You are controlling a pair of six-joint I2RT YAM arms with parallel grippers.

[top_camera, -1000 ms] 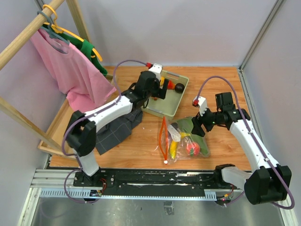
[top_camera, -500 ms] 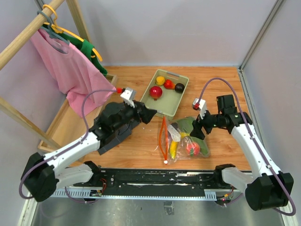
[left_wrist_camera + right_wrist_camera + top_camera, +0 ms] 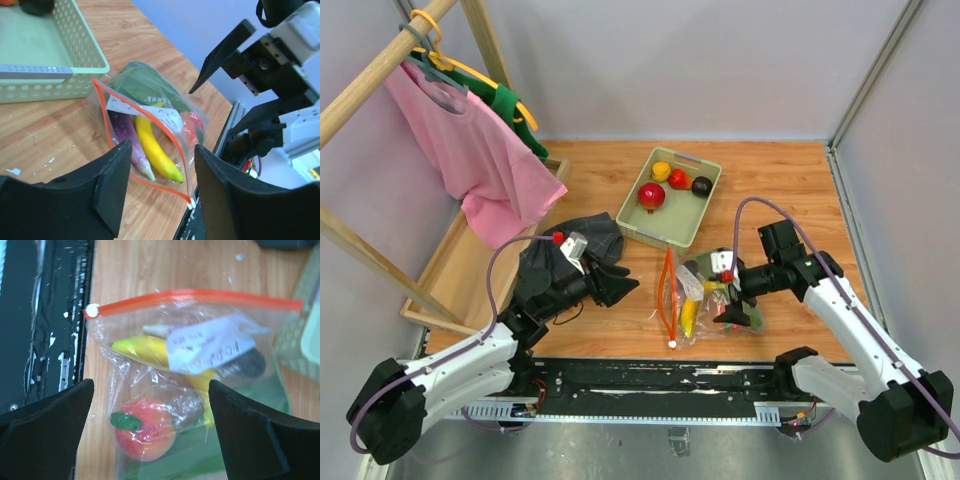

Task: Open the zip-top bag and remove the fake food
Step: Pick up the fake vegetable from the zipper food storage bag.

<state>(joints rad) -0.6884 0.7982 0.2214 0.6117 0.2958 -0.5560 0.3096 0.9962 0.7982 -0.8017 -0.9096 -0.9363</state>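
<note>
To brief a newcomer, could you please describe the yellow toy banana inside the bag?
Beside the pale green perforated plastic tray on the wooden table lies a clear plastic zip-top bag with an orange-red strip. Inside, the glossy banana is the long, curved yellow piece, next to a slim purple vegetable.

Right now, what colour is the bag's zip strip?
Orange-red zip strip, clearest in the right wrist view.
</note>
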